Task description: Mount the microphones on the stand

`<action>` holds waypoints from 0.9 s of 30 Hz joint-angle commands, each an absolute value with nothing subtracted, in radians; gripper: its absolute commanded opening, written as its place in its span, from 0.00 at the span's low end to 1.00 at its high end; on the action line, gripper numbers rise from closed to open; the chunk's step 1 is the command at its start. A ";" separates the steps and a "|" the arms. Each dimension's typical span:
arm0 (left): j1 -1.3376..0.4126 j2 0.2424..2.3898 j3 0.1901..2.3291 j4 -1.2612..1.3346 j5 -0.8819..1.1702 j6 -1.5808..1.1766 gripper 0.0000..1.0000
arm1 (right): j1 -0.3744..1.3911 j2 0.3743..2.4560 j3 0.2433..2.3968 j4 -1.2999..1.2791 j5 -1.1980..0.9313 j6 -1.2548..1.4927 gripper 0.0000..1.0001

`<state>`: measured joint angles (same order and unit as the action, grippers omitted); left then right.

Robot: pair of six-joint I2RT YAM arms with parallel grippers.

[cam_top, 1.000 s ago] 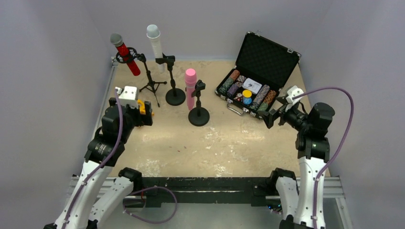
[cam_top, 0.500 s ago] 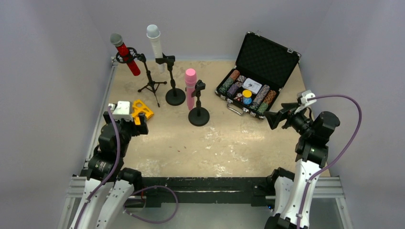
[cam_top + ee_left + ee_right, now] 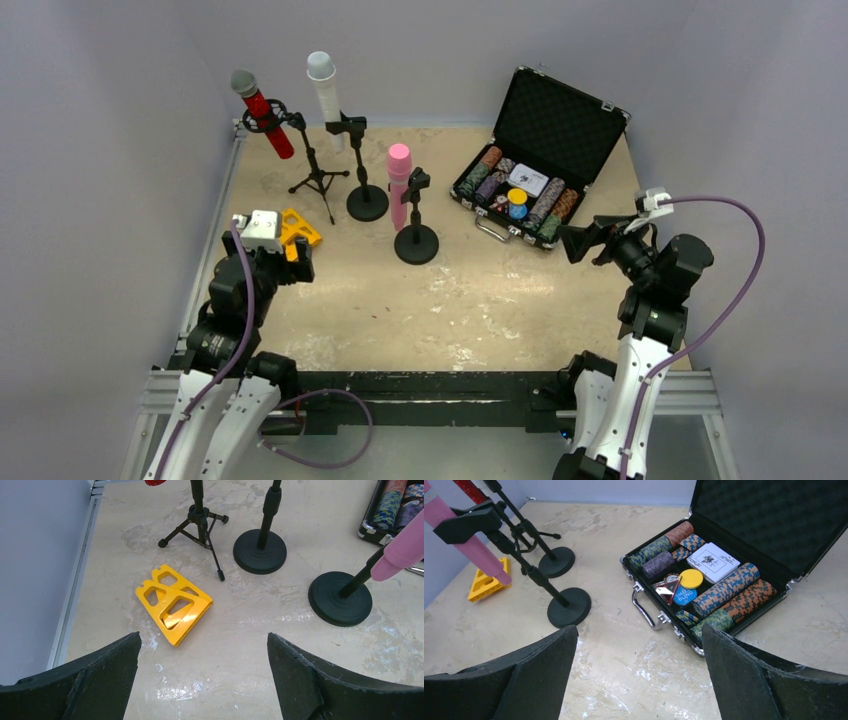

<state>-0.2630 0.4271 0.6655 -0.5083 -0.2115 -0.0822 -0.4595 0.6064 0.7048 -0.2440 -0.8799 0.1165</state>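
Across the beige table (image 3: 480,300) we see the red microphone (image 3: 262,112), white microphone (image 3: 324,90) and pink microphone (image 3: 400,185) clipped on stands (image 3: 367,203) toward its far left corner; our left gripper (image 3: 202,647) and right gripper (image 3: 639,637) gape wide, empty.

Plain grey walls (image 3: 100,120) on three sides; scuffed beige tabletop (image 3: 480,300); aluminium rail (image 3: 712,386) along near edge; even light.

The top view looks down from high behind the two white-and-black robot arms (image 3: 225,310), which stand at the frame's bottom edge, and takes in the whole beige tabletop (image 3: 480,300). Each wrist view sits low and close, facing forward and down across the table. All three views share the flat yellow plastic triangle (image 3: 297,230) (image 3: 174,606) (image 3: 486,582) and two round black stand bases (image 3: 416,244) (image 3: 330,600) (image 3: 569,607).
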 commanded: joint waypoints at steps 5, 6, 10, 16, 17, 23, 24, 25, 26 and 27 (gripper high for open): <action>-0.264 0.419 0.660 -0.459 -0.197 -0.057 1.00 | -0.466 0.606 0.709 -0.187 -0.789 0.216 0.99; -0.264 0.419 0.660 -0.458 -0.195 -0.057 1.00 | -0.466 0.608 0.709 -0.187 -0.789 0.216 0.99; -0.264 0.420 0.660 -0.457 -0.189 -0.057 1.00 | -0.466 0.609 0.708 -0.186 -0.786 0.220 0.99; -0.264 0.422 0.660 -0.457 -0.184 -0.057 1.00 | -0.466 0.612 0.705 -0.182 -0.781 0.219 0.99; -0.264 0.422 0.660 -0.456 -0.184 -0.057 1.00 | -0.467 0.612 0.705 -0.182 -0.784 0.219 0.99; -0.264 0.420 0.660 -0.458 -0.186 -0.055 1.00 | -0.467 0.610 0.703 -0.181 -0.789 0.216 0.99; -0.264 0.421 0.660 -0.459 -0.186 -0.054 1.00 | -0.466 0.611 0.703 -0.178 -0.787 0.215 0.99; -0.264 0.419 0.660 -0.459 -0.187 -0.054 1.00 | -0.466 0.612 0.703 -0.179 -0.787 0.216 0.99; -0.264 0.418 0.659 -0.458 -0.188 -0.053 1.00 | -0.467 0.615 0.703 -0.179 -0.786 0.214 0.99; -0.264 0.416 0.658 -0.457 -0.190 -0.052 1.00 | -0.466 0.616 0.703 -0.180 -0.785 0.210 0.99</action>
<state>-0.2630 0.4252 0.6590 -0.4942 -0.1936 -0.0814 -0.4606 0.6086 0.7044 -0.2153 -0.7979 0.2028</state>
